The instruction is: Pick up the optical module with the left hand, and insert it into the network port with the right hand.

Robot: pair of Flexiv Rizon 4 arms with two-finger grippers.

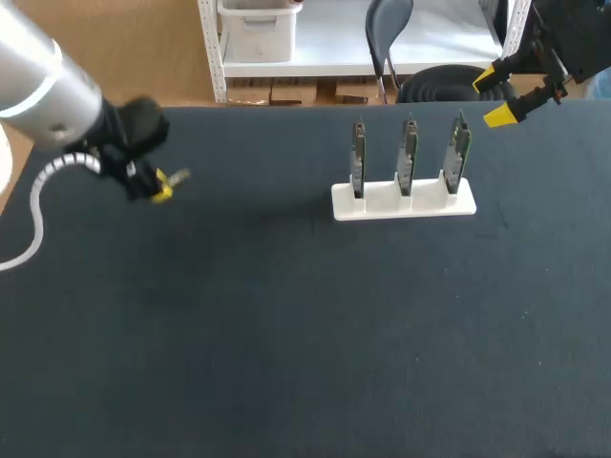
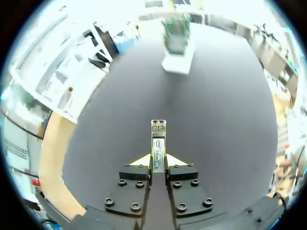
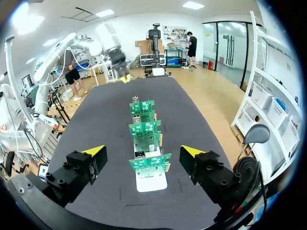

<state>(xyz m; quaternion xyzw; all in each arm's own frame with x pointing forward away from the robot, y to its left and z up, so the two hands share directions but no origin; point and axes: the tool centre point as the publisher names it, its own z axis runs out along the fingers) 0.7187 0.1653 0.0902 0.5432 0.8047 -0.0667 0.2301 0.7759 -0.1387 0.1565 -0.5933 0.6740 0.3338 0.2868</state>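
- A dark bench (image 1: 286, 363) fills the scene, seen from above.
- The left arm (image 1: 48, 86), silver with a black wrist, comes in over the bench's far left corner. A white coiled cable (image 1: 36, 205) hangs from it.
- The left gripper (image 1: 160, 189) hovers above the bench's left side. Its yellow tips pinch a small silvery optical module (image 1: 179, 176), which sticks out toward the middle.
- A white holder (image 1: 403, 200) sits right of centre, toward the far edge. Three green circuit boards (image 1: 408, 148) stand upright in it in a row.
- The right gripper (image 1: 496, 95) hangs over the far right corner with its yellow tips spread wide. It is near the rightmost board but not touching it.
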